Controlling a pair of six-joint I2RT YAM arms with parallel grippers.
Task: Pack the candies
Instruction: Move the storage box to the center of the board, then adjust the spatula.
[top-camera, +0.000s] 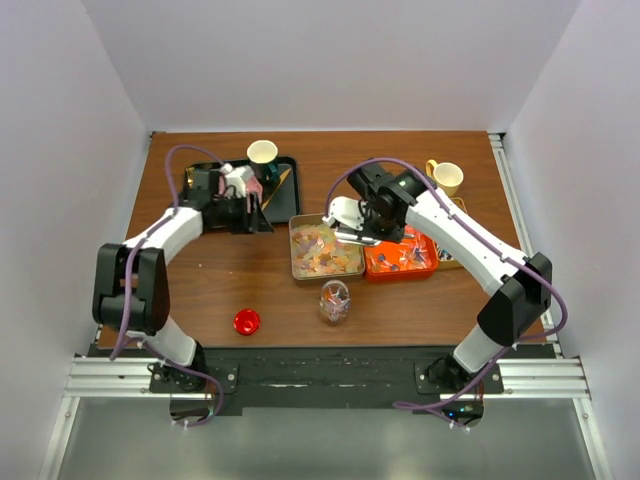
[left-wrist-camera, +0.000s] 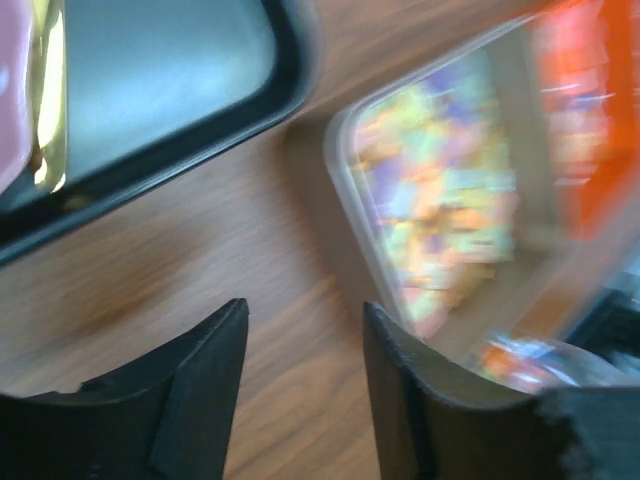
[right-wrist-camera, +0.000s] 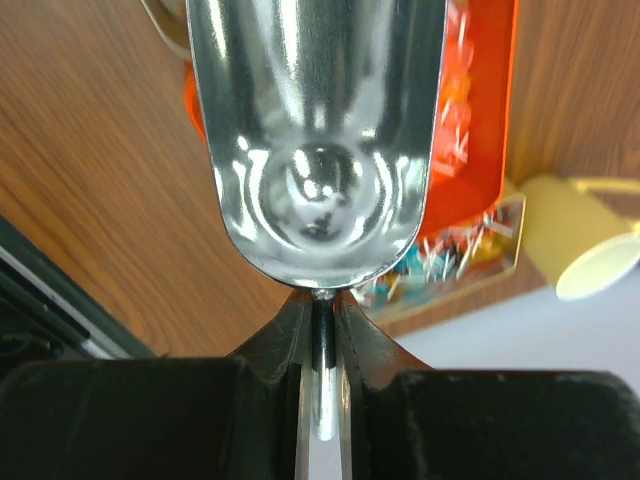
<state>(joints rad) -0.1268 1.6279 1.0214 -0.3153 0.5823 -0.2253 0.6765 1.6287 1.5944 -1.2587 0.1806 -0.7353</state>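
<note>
Pinched tight between the fingers of my right gripper (right-wrist-camera: 320, 318) is the thin handle of a metal scoop (right-wrist-camera: 315, 130), its bowl facing the wrist camera. From above, the scoop hangs over the line where the clear tub (top-camera: 293, 250) of pastel candies (top-camera: 322, 252) touches the orange tray (top-camera: 400, 274) of wrapped candies (top-camera: 408, 256), both at mid-table. My left gripper (left-wrist-camera: 300, 370) is spread with nothing between its fingers, low over bare wood between the black tray (left-wrist-camera: 290, 70) and the tub's corner. That strip of table (top-camera: 220, 280) is my open room. A small jar (top-camera: 335, 302) holding candies stands just in front of the tub, with a red disc (top-camera: 246, 321) farther left near the front edge. A paper cup (top-camera: 262, 152) sits at the black tray's far end, and a yellow mug (top-camera: 447, 177) stands behind my right arm. White walls close three sides. The left wrist view is blurred. The right wrist view shows more wrapped sweets in a shallow box (right-wrist-camera: 470, 245) beyond the orange tray, beside the mug.
</note>
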